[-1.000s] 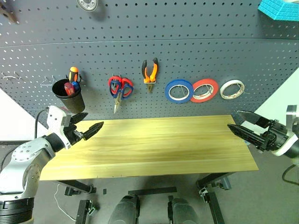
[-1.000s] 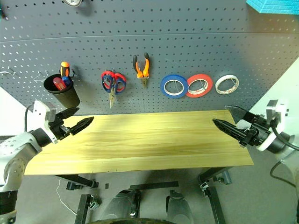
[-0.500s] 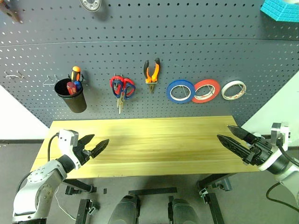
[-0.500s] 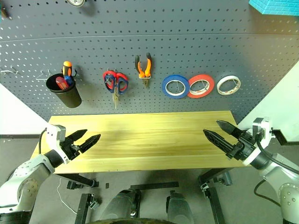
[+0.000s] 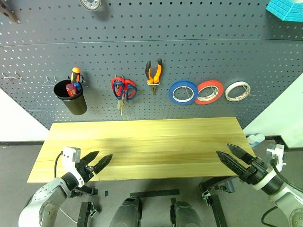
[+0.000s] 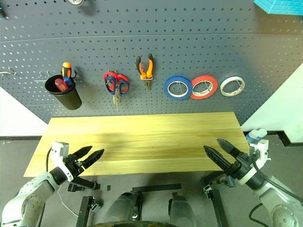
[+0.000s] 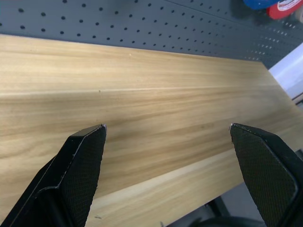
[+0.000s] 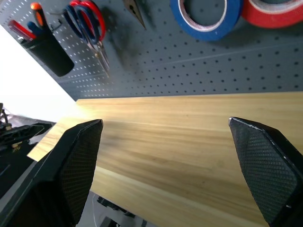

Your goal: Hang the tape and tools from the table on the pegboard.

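I see the whitish tape (image 5: 236, 91) on the pegboard (image 5: 189, 52), right of a red roll (image 5: 208, 91) and a blue roll (image 5: 182, 92). The orange-handled pliers (image 5: 152, 73) and the scissors (image 5: 123, 91) hang further left, and the screwdriver (image 5: 75, 75) stands in a black cup (image 5: 71, 98). The left gripper (image 5: 97, 162) and right gripper (image 5: 232, 158) are both spread wide, grasping nothing, at the near corners of the table (image 5: 156, 142).

You get even, bright light; soft shadow across table (image 5: 142, 142) centre, blown-out white left of it, wrist-view fingers slightly soft.
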